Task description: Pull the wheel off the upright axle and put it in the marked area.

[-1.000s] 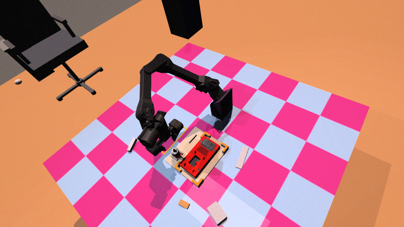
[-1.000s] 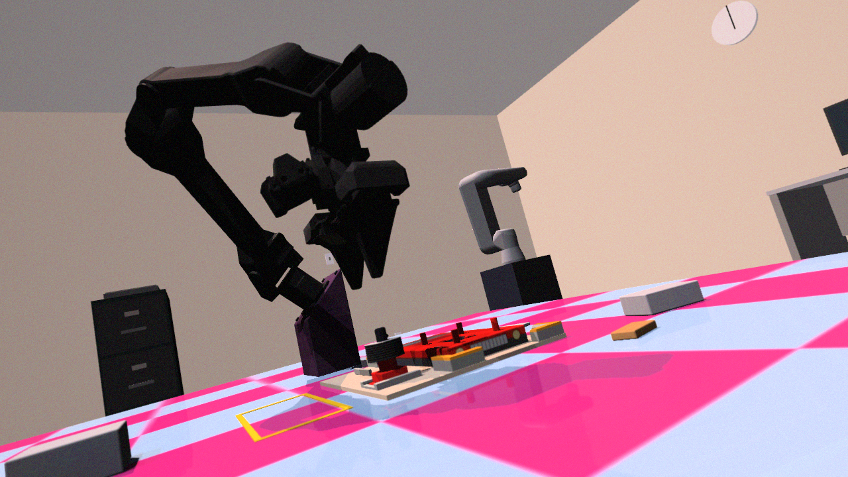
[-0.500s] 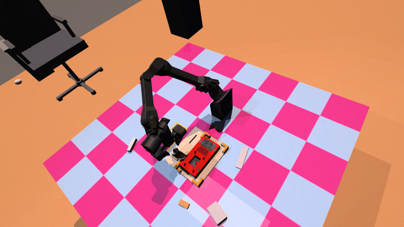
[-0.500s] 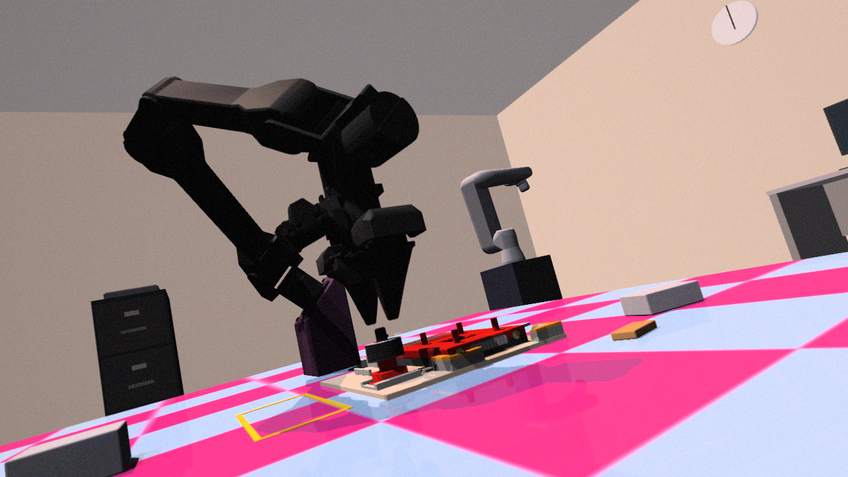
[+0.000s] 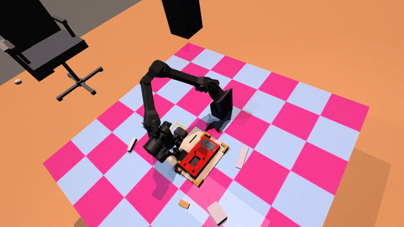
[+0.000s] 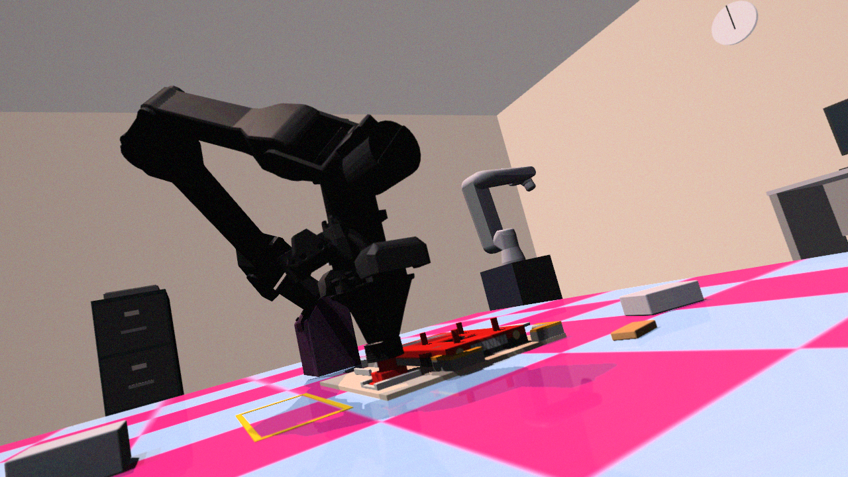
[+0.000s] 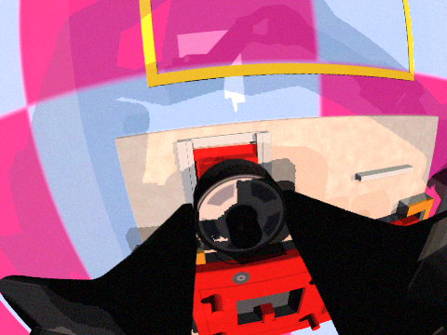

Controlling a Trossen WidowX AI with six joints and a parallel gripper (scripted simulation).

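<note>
The black wheel (image 5: 175, 151) (image 6: 374, 353) (image 7: 242, 167) sits around the upright black axle (image 7: 242, 228), above a red base (image 6: 386, 373) (image 7: 223, 154) on the beige board. My gripper (image 5: 174, 154) (image 6: 384, 351) (image 7: 237, 206) points down over it, with one finger against each side of the wheel, shut on it. In the top and exterior views the fingers and arm hide much of the wheel and axle. The marked area, a yellow outline (image 5: 182, 126) (image 6: 247, 427) (image 7: 279, 70), lies on the table beside the board; the arm partly hides it in the top view.
A red chassis with short pegs (image 5: 199, 152) (image 7: 265, 270) stands on the board (image 6: 356, 386) (image 7: 321, 172), close beside the wheel, between orange-topped corner pieces (image 5: 225, 147). Pale blocks (image 5: 131, 144) (image 5: 242, 157) (image 5: 216, 212), an orange block (image 5: 184, 204) (image 6: 633, 329) and a grey block (image 6: 67, 454) lie around.
</note>
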